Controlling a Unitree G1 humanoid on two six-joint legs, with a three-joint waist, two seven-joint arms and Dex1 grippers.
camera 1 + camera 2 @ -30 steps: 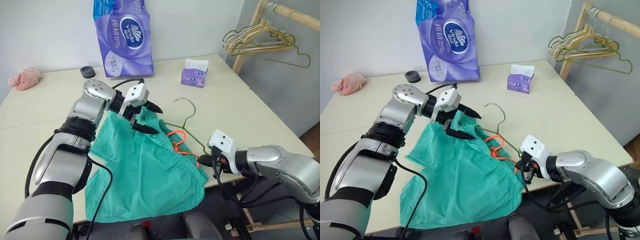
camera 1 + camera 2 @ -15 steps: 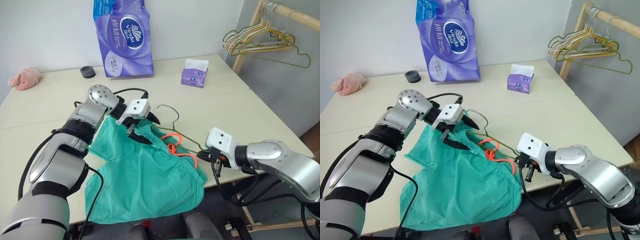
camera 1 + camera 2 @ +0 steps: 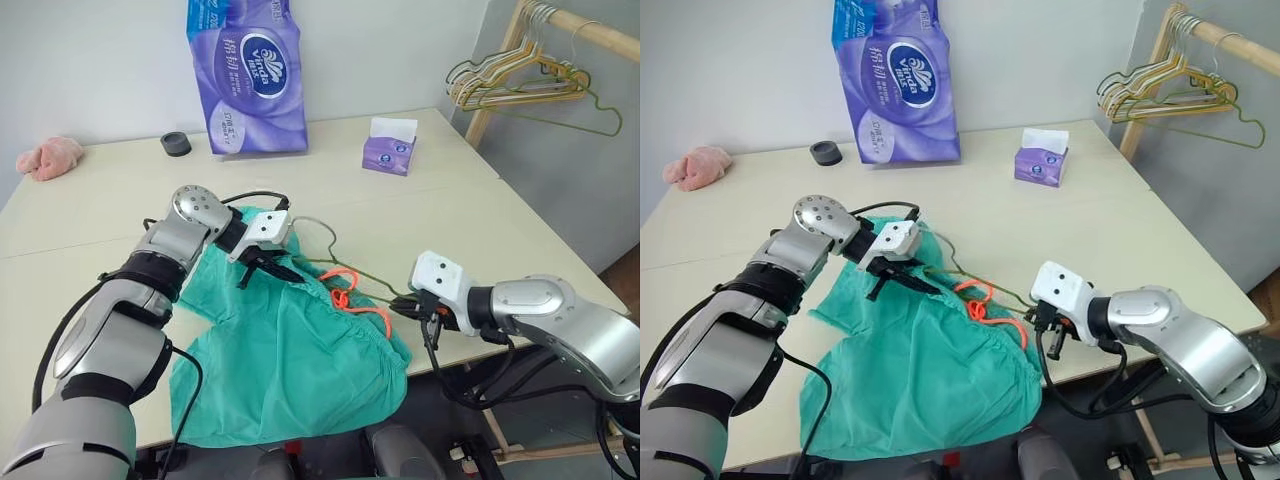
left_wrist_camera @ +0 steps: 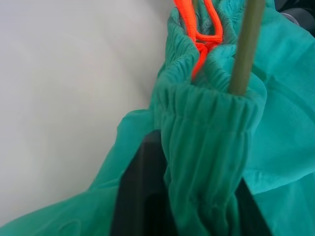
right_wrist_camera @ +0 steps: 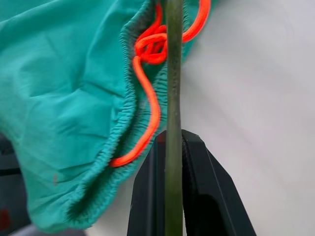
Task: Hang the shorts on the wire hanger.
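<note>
The teal shorts lie on the table with their lower part draped over the front edge. My left gripper is shut on the gathered waistband, which bunches between its black fingers. The thin wire hanger runs across the waistband beside the orange drawstring; one wire enters the waistband opening, and its hook rises just behind my left gripper. My right gripper is shut on the hanger's wire at the shorts' right end, near the table edge.
A tall purple tissue pack, a black cap and a small purple tissue box stand at the back of the table. A pink cloth lump lies far left. A wooden rack with several hangers stands at the right.
My left gripper has sunk onto the shorts and gone from open to shut on the waistband. The hanger's hook has shifted left and lower. My right gripper still holds the wire.
</note>
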